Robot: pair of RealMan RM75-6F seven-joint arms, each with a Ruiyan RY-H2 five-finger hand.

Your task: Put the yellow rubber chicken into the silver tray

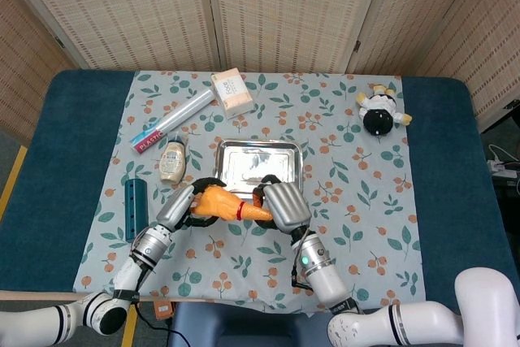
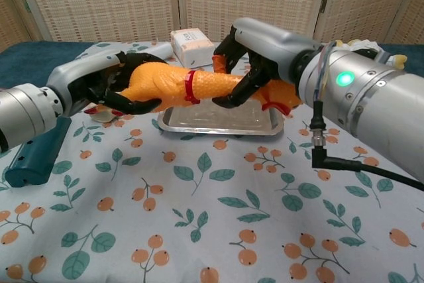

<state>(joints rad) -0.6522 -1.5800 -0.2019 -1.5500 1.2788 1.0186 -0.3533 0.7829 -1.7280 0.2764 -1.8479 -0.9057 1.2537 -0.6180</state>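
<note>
Nearest the robot, both hands grasp the yellow rubber chicken (image 2: 179, 84) in the air just in front of the silver tray (image 1: 258, 165): the left hand (image 2: 99, 87) has its fingers wrapped around the body, and the right hand (image 2: 255, 57) has its fingers clenched on the neck end. Beyond the tray, a box (image 1: 231, 91) lies on the worktop (image 1: 73, 136).

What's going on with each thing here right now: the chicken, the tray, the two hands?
yellow rubber chicken: lifted off the table, held at both ends, not in the tray.
silver tray: flat on the cloth, nothing in it.
left hand: grips the chicken's body.
right hand: grips the chicken's neck.
</note>
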